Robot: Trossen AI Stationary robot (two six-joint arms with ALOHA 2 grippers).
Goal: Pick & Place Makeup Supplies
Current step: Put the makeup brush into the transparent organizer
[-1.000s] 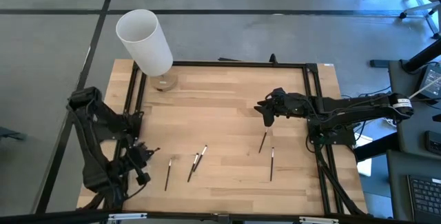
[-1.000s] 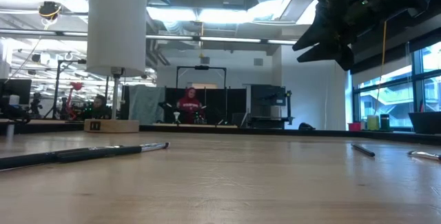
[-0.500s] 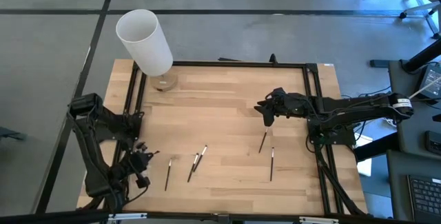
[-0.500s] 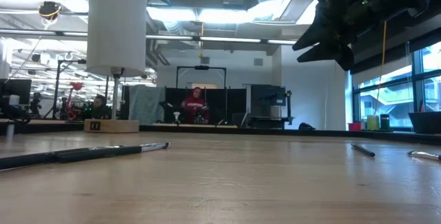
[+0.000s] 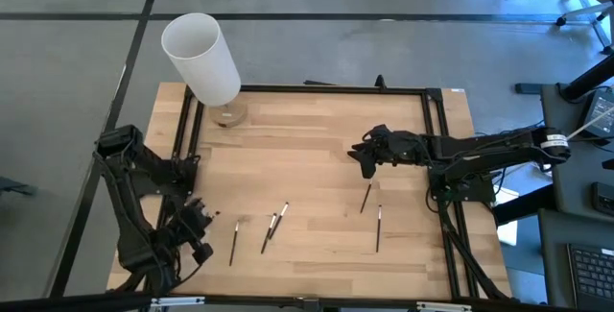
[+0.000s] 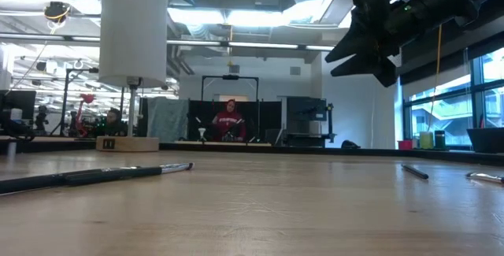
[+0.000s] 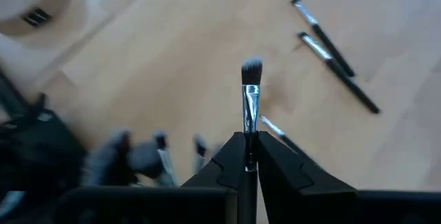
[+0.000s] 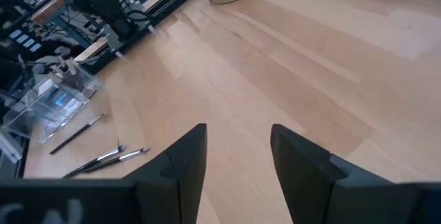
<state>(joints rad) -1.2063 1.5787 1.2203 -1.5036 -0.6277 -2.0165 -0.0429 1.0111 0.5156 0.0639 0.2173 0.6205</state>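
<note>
L gripper [image 5: 201, 224] at table's near-left corner, pinching a brush [image 7: 249, 96]. Five brushes [image 5: 274, 226] lie on near half of table [image 5: 307, 139]. R gripper [image 5: 366, 157] mid-right, raised, fingers spread. White cylinder [image 5: 201, 58] far-left.

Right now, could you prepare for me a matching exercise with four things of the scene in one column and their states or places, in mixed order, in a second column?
Things:
1. left pincer
2. right pincer
3. white cylinder
4. two brushes at the table's right

States or places:
A. open, holding nothing, above the table
B. lying flat on the wood
C. standing at the far left corner
D. shut on a makeup brush

Pairs: 1-D, 2-A, 3-C, 4-B
</note>
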